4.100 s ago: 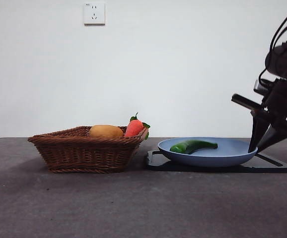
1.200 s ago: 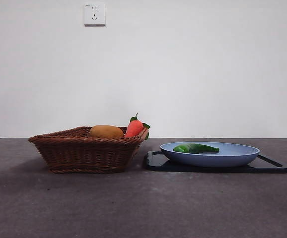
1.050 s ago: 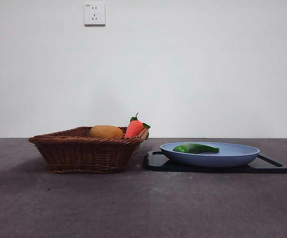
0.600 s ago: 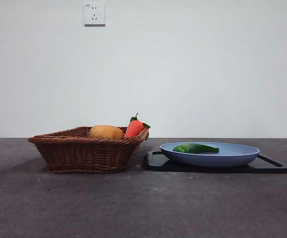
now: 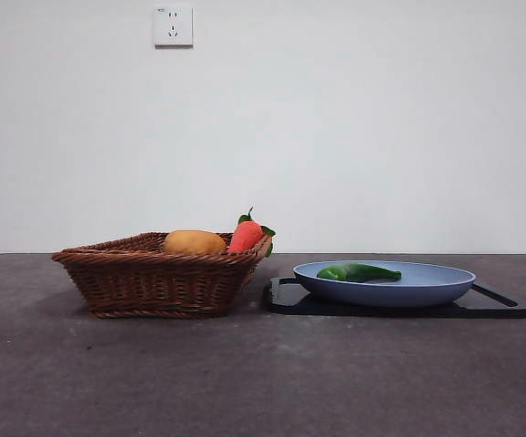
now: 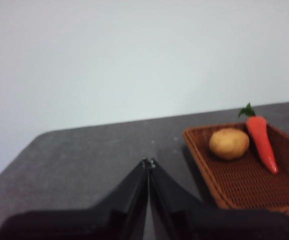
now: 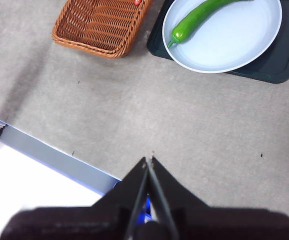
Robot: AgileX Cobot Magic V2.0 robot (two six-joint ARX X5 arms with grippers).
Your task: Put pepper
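Right gripper (image 7: 148, 159) pinched shut on nothing, held high above bare tabletop (image 7: 199, 145) at lower centre of the right wrist view; left gripper (image 6: 148, 162) likewise closed to a point and empty, low centre of its own view, aimed over the table toward the wicker basket (image 6: 244, 185) at lower right; neither arm visible in the front view

Pepper (image 7: 204, 17) lying flat in the blue plate (image 7: 234, 50) at upper right of the right wrist view, thick end toward the basket, tapering tip toward the plate's far rim; plate resting on a black tray (image 7: 279, 65); in the front view, pepper (image 5: 359, 272) right of centre, just above the plate rim (image 5: 445, 273); basket (image 5: 154, 278) left of centre, holding a tan potato-like lump (image 5: 194, 242) and a red-orange carrot (image 5: 246, 235) with green leaves

Likely little left to spoil if the plate is the goal (pepper well inside the rim, not perched on it); chief risk judged to be a nudge of tray or plate by a returning arm, sending the glossy pepper sliding or rolling over the shallow rim; basket close beside the tray, so a sideways sweep could clip it too

No readable brand, label or writing anywhere; only a plain white wall socket (image 5: 173, 25) at upper left of the front view, its tiny marking too small to read
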